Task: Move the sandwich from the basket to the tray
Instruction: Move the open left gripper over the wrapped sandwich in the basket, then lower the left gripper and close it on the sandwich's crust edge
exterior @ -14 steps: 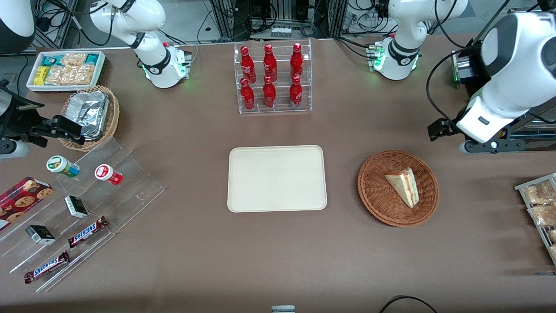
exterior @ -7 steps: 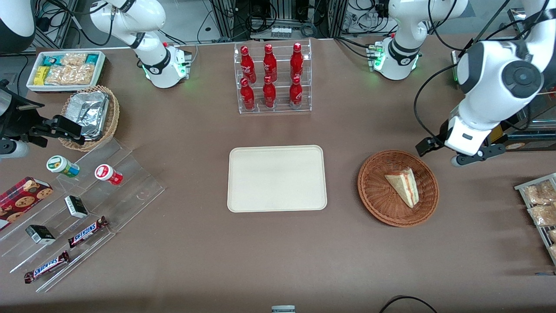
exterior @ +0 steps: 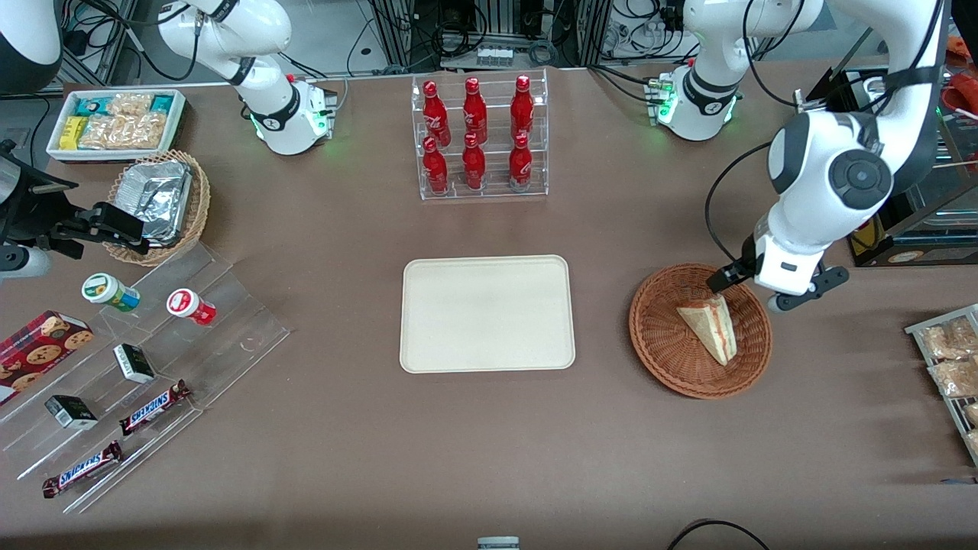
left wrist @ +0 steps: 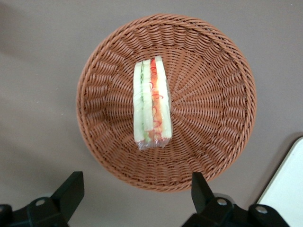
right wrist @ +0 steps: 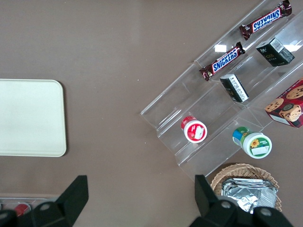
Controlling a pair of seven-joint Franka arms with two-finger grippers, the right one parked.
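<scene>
While jaws (left wrist: 135,194) hang spread above, sandwich (left wrist: 152,102) lies below them, in basket (left wrist: 215,94)

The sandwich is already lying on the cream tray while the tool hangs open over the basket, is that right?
Not quite: the sandwich lies in the basket, as the front view shows. The tray holds nothing, and the tool does hang open above the basket.
</scene>
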